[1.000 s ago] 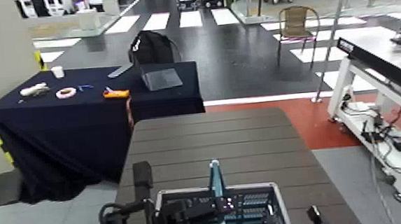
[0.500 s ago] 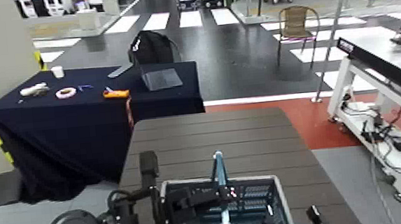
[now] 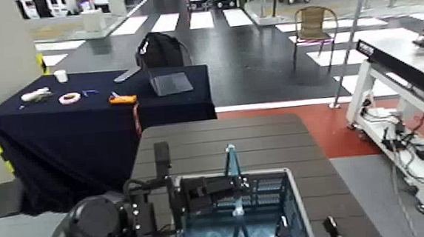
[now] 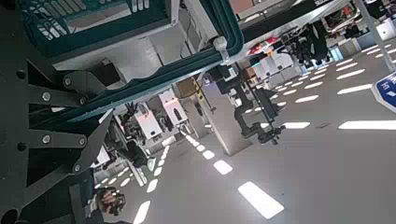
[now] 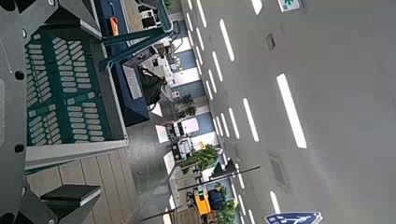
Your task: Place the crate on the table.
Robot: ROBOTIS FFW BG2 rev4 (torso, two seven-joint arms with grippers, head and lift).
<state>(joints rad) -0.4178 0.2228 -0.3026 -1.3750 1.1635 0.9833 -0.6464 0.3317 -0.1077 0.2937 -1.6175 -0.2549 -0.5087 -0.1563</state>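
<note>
- The blue-grey crate [image 3: 262, 225], handle upright, is over the near edge of the brown table [image 3: 187, 141]; whether its base touches the top cannot be told.
- The left pincer [image 3: 241, 185] is clenched on the crate's teal handle [image 3: 231, 157].
- The right pincer [image 3: 307, 235], released, hovers at the crate's near right corner.
- Beyond the table's far left corner, a navy-draped table [image 3: 98, 138] carries a laptop [image 3: 171, 84].
</note>
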